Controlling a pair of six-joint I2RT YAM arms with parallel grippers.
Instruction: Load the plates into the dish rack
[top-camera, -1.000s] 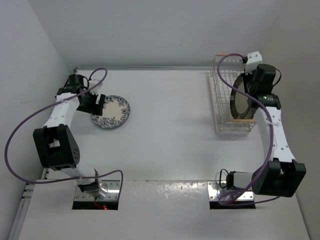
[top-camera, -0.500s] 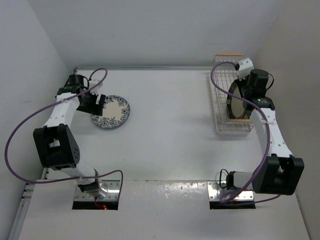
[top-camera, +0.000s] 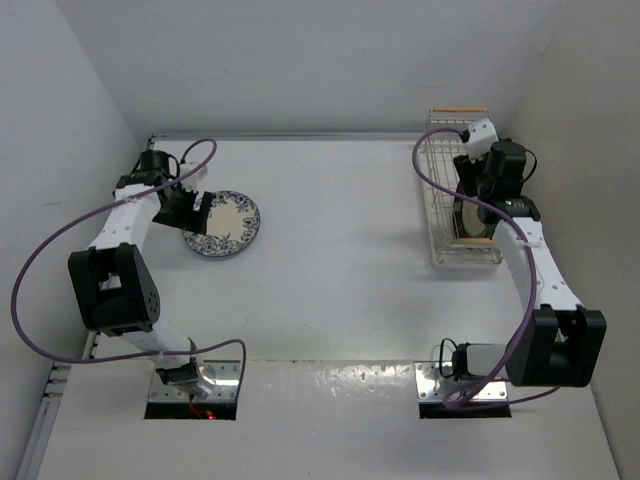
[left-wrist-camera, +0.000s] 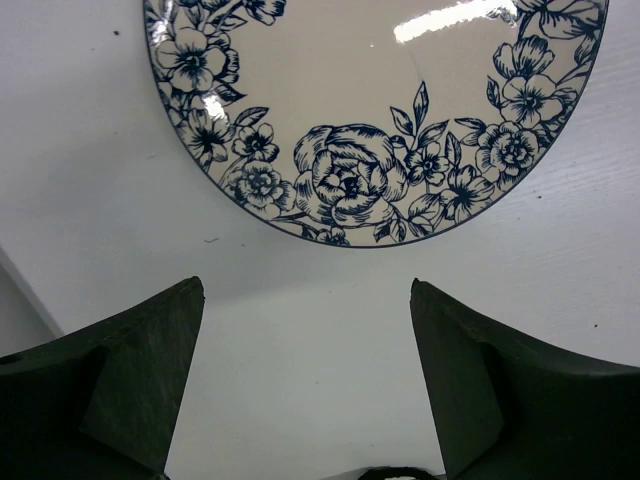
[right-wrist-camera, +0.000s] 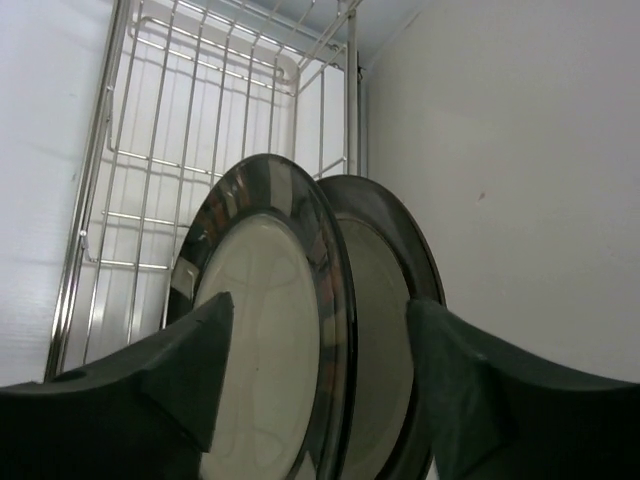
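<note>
My left end effector (left-wrist-camera: 305, 300) hangs spread wide over the surface (left-wrist-camera: 300, 380), gripping nothing. The blue floral plate (left-wrist-camera: 370, 110) lies flat just ahead of its fingertips, not touching them. My right end effector (right-wrist-camera: 318, 305) is spread too and holds nothing. Straight ahead of it, two cream plates stand on edge in the dish rack (right-wrist-camera: 150, 160). The dark-rimmed plate (right-wrist-camera: 260, 340) sits toward its left finger and the second plate (right-wrist-camera: 390, 280) just beside it toward the right finger.
</note>
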